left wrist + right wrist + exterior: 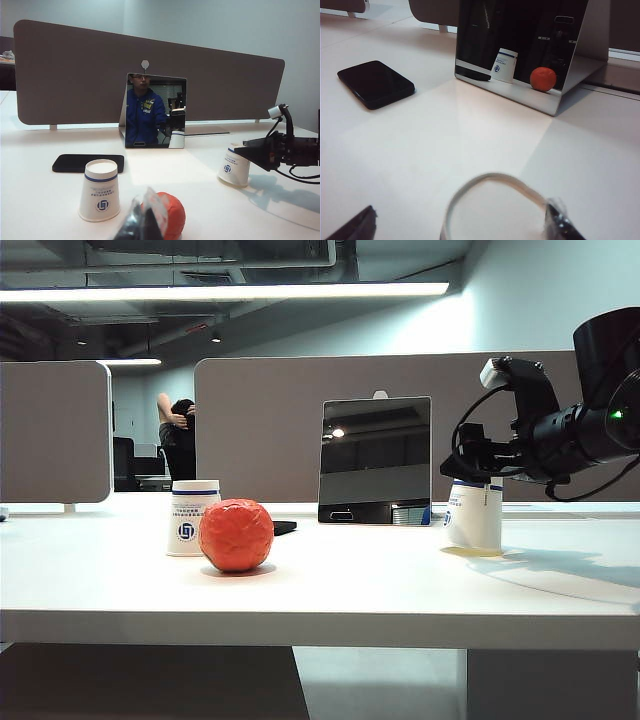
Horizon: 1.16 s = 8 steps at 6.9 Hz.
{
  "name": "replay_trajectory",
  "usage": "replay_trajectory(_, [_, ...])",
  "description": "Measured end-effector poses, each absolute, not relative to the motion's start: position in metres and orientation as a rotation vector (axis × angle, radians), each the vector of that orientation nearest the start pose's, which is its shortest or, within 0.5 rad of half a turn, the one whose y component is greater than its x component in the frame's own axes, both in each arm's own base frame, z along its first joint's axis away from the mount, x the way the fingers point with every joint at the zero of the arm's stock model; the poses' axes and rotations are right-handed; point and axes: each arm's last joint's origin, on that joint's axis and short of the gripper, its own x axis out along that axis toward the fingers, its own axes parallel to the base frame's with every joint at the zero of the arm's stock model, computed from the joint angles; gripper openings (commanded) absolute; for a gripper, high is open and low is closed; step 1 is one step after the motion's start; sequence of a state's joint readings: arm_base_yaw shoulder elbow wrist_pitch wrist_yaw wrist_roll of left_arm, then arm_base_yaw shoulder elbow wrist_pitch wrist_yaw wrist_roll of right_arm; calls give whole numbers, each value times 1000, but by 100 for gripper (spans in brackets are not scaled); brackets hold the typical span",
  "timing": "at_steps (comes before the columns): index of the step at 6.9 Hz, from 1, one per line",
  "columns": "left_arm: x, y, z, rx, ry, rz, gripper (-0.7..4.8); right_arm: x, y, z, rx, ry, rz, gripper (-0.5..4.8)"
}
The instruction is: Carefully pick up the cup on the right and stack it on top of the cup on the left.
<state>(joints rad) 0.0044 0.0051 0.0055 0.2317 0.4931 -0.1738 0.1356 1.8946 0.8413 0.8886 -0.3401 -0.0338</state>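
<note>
The right cup (474,518) is a white paper cup with a blue logo, standing upside down but tilted on the table. My right gripper (478,472) is open around its top. In the right wrist view the cup's upturned base (495,212) lies between the open fingers of my right gripper (462,222), with a gap on the one side and a fingertip (561,220) close to the rim on the other. The left cup (193,518) also stands upside down, apart from it. My left gripper (146,220) is shut and empty, in front of the left cup (100,190).
An orange-red ball (236,535) sits right beside the left cup. A mirror (375,460) stands at the back between the cups, and a black phone (87,163) lies flat behind the left cup. Grey partitions (300,420) close off the far edge.
</note>
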Motion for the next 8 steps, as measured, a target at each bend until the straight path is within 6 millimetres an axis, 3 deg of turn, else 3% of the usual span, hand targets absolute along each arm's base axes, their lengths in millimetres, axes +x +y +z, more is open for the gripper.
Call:
replay_trajectory(1, [92,-13,186,-112,-184,-505,-5,366,60,155,-17,157,477,464])
replay_trajectory(3, [92,-13,186,-112,-184,-504,-5,367,60,160,-19,96,477,464])
replay_trajectory(8, [92,-13,186,-112,-184,-505,-5,367,59,154,-17,144,447,464])
